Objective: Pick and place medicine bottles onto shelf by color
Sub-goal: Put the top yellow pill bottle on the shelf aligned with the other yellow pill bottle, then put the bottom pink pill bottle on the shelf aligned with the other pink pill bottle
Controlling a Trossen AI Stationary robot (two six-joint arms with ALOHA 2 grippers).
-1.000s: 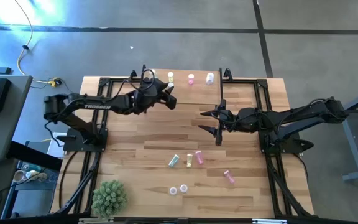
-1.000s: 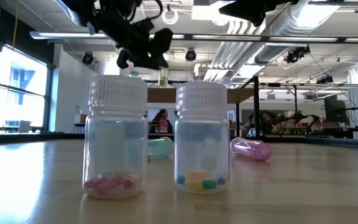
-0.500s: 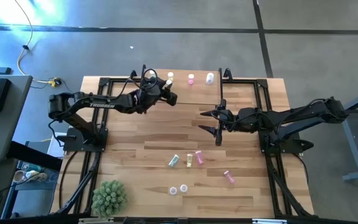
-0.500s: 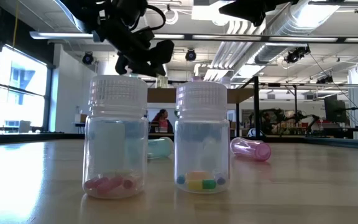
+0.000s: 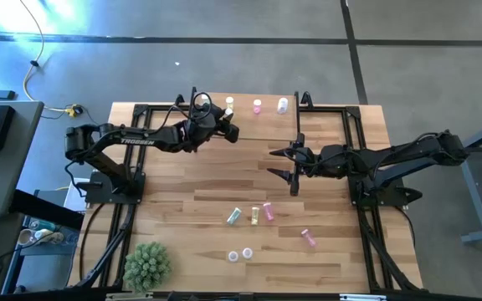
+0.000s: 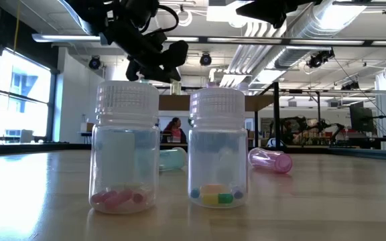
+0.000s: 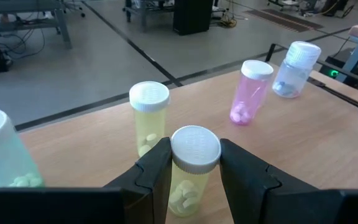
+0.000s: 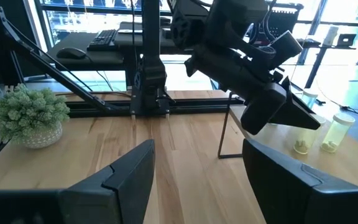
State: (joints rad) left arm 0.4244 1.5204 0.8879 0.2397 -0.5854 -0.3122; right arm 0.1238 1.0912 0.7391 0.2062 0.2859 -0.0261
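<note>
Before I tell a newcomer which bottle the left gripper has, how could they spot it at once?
Find the shelf at the table's far edge. The left gripper is over it, fingers closed on a yellow bottle. Its yellow twin stands free just behind; the held bottle is the only one between dark fingers.

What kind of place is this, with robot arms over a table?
Probably a robotics lab or workshop: exposed silver ceiling ducts, a desk with keyboard and mouse, and other workbenches with equipment behind the light wooden table.

A spiky green plant ball (image 5: pixel 148 265) is seen at the near left corner of the wooden surface (image 5: pixel 325 251), well away from a yellow cable (image 5: pixel 32 71) on the floor.
</note>
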